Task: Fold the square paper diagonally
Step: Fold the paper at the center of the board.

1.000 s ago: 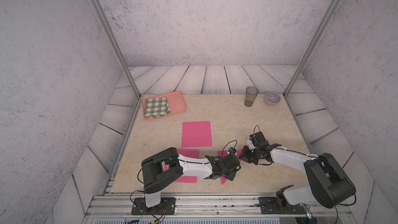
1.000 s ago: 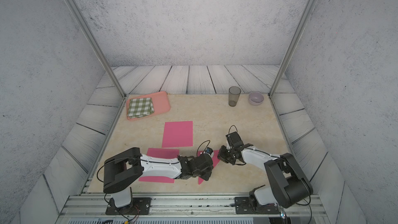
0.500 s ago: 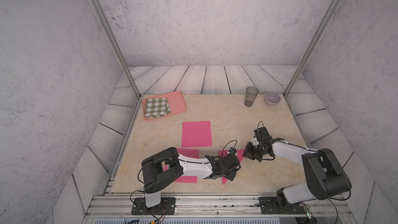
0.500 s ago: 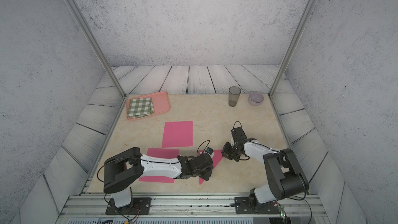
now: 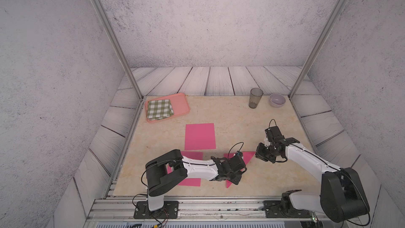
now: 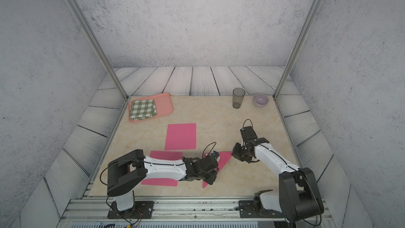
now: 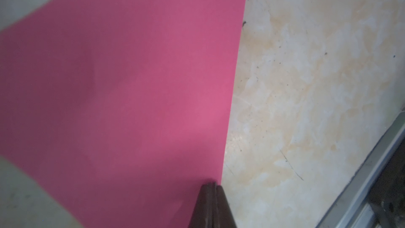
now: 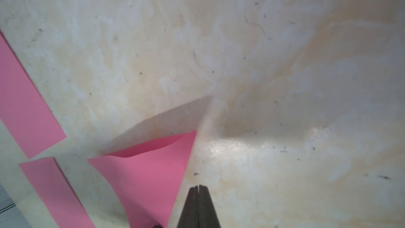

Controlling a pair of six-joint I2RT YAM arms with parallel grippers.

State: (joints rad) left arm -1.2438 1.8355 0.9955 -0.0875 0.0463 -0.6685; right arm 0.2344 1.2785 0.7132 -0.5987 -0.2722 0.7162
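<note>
The pink paper (image 5: 248, 157) lies near the table's front, folded into a triangle, and shows in both top views (image 6: 225, 157). My left gripper (image 5: 236, 180) is shut, and its tips rest on the paper (image 7: 131, 84) just inside the long folded edge (image 7: 212, 185). Nothing is held between its fingers. My right gripper (image 5: 258, 155) is shut too and hovers just above the bare table, just off the triangle's right corner (image 8: 198, 187). In the right wrist view the top layer of the paper (image 8: 149, 172) bulges slightly along one edge.
A flat pink sheet (image 5: 199, 136) lies behind the triangle. Another pink sheet (image 5: 190, 181) lies under the left arm. A salmon tray (image 5: 182, 104) with a checked cloth (image 5: 159, 109) stands at the back left. A grey cup (image 5: 255, 98) and a lilac bowl (image 5: 277, 100) stand at the back right.
My right gripper has risen a little and moved right, off the triangle's corner and over the bare table. The left arm and the paper have stayed put.
</note>
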